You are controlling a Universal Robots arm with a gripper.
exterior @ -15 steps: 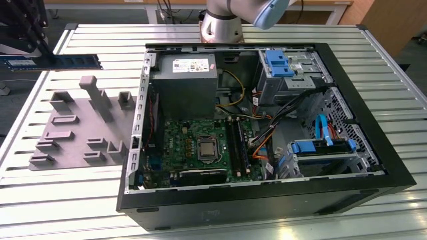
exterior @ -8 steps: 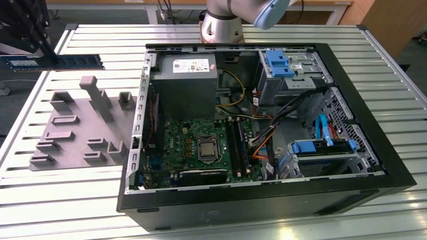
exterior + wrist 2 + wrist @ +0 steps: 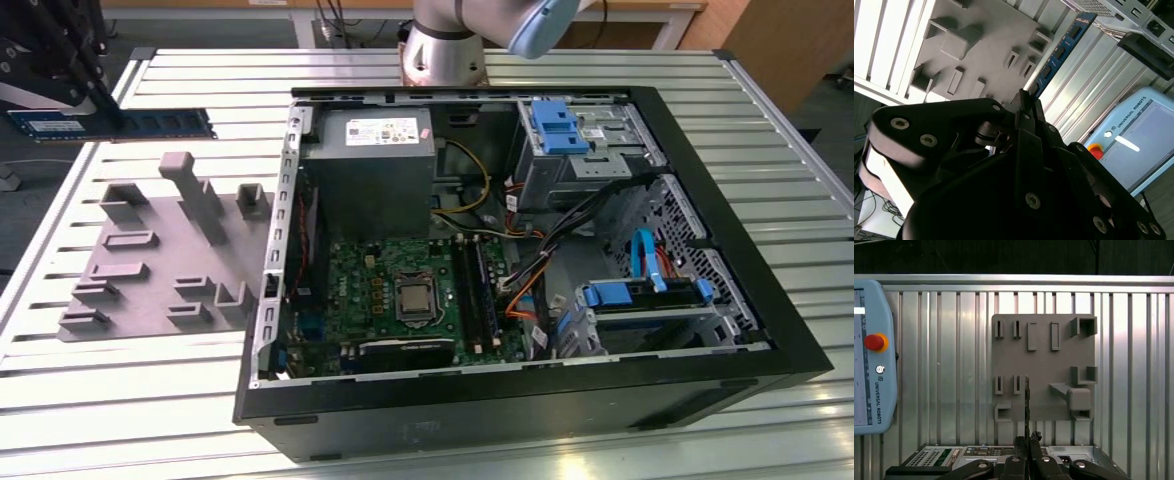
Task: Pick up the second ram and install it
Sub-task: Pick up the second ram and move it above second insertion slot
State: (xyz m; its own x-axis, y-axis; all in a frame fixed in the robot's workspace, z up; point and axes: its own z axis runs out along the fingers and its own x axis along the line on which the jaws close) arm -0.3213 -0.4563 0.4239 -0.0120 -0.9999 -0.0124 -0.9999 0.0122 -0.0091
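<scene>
Table (image 3: 134, 400) beneath pincer (image 3: 1027, 441) aloft with ram (image 3: 114, 123)

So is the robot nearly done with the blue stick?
About halfway. Done: the second ram is picked up. In hand: the gripper is shut on it, away from the computer case. Left: it is not in the motherboard yet.

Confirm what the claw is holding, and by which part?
The claw holds the second ram, pinched across its flat faces at roughly mid-length, as far as the exterior view shows.
</scene>
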